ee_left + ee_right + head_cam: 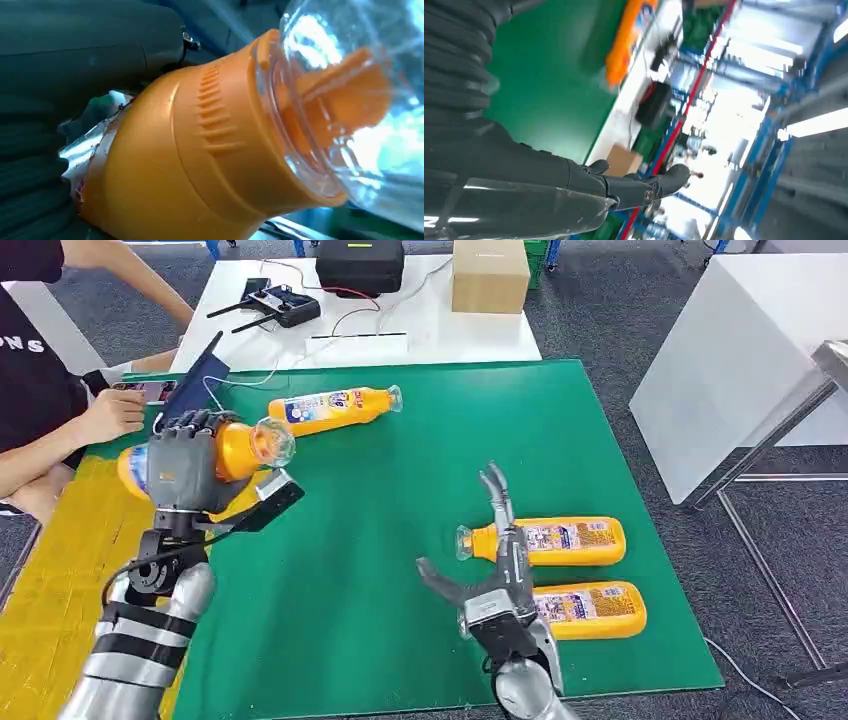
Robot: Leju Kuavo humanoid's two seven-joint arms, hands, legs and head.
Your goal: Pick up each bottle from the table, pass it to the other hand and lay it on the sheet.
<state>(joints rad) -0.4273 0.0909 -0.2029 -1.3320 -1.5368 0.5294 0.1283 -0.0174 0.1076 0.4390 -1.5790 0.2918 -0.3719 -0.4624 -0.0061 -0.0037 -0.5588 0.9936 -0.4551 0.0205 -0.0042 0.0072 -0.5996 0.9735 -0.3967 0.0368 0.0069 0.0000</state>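
Head view has the left hand (185,462) raised at the left of the frame, above the seam where the yellow sheet (60,570) meets the green mat (400,540). Its grey fingers wrap around the body of an orange bottle (232,450), which lies nearly level in the grip with its clear cap (273,441) aimed toward the middle of the frame. The silver forearm climbs from the lower left corner, wrist bent so the back of the hand faces the camera.

Left wrist view looks close along that held bottle (190,165), the ribbed orange neck and the clear cap (350,100) filling most of the picture.

At the lower centre of the head view the right hand (495,575) holds nothing: fingers stretched straight up the frame and spread, thumb angled out toward the left. It hovers high up, in front of two more bottles lying flat on the mat, one (555,540) above the other (590,608), caps pointing left; the fingers do not touch the upper one.

A fourth bottle (335,408) lies near the mat's top edge. A person's hand (110,415) rests at the upper left, by a phone (148,390).
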